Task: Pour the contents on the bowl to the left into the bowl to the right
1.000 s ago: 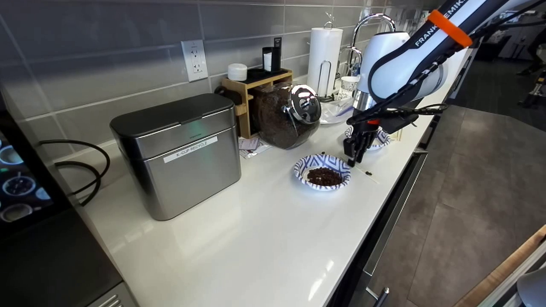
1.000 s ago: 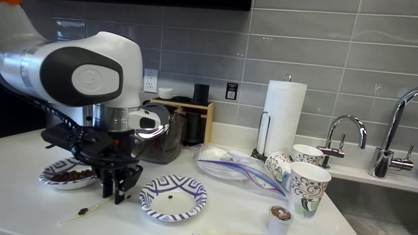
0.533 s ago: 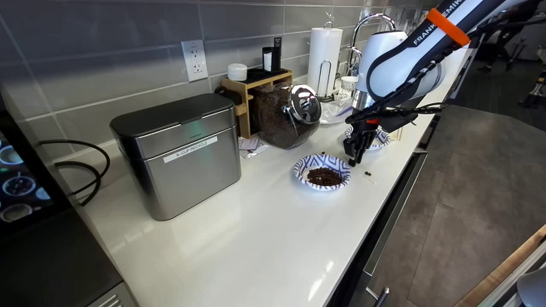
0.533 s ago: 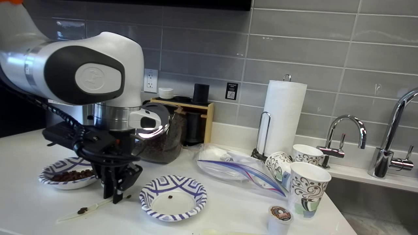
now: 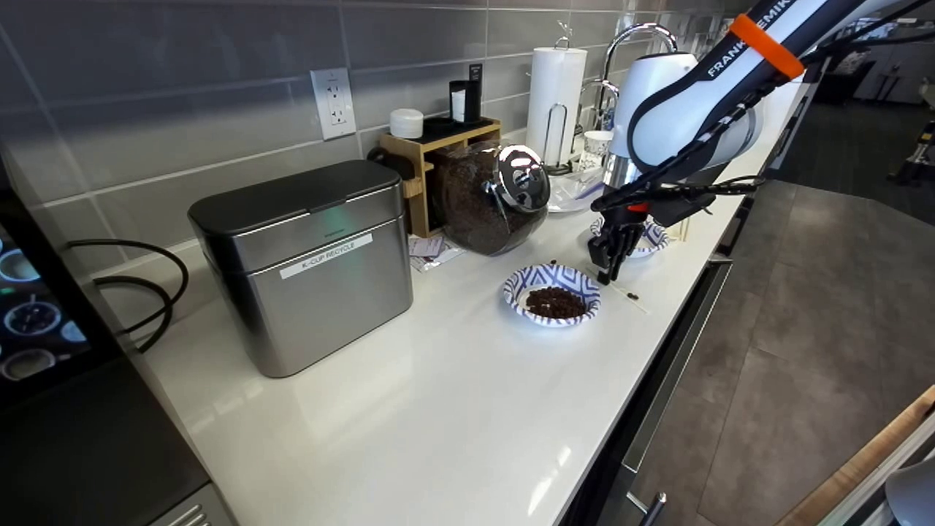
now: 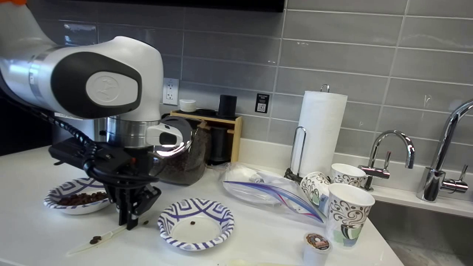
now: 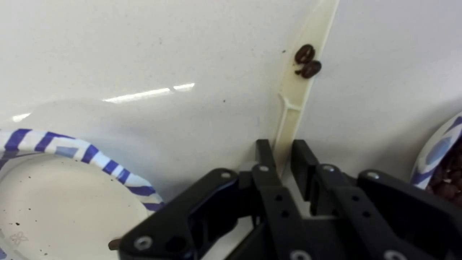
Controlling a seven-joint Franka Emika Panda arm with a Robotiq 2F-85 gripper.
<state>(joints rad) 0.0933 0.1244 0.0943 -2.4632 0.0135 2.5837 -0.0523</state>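
Observation:
A blue-and-white paper bowl [image 6: 70,186] holds dark beans [image 6: 82,198]; it also shows in an exterior view [image 5: 544,275] and at the wrist view's right edge [image 7: 435,151]. A second such bowl [image 6: 197,205] holds a single bean; in the wrist view [image 7: 106,168] it is at lower left. A pale plastic knife [image 7: 299,86] lies on the counter between the bowls, also visible in an exterior view [image 6: 111,234]. Two beans [image 7: 308,63] rest on its blade. My gripper [image 7: 281,148] points down between the bowls [image 6: 127,223], its fingers closing around the knife's handle.
A large jar [image 6: 181,166], a plastic bag [image 6: 258,188] and a paper towel roll [image 6: 321,129] stand or lie behind. Cups [image 6: 349,214] and a coffee pod [image 6: 317,251] are at right. A steel bin [image 5: 329,292] stands further along the counter.
The gap between my fingers has narrowed around the knife's handle. The gripper has moved only slightly. The knife and the beans on it have shifted slightly. The bowls have not moved.

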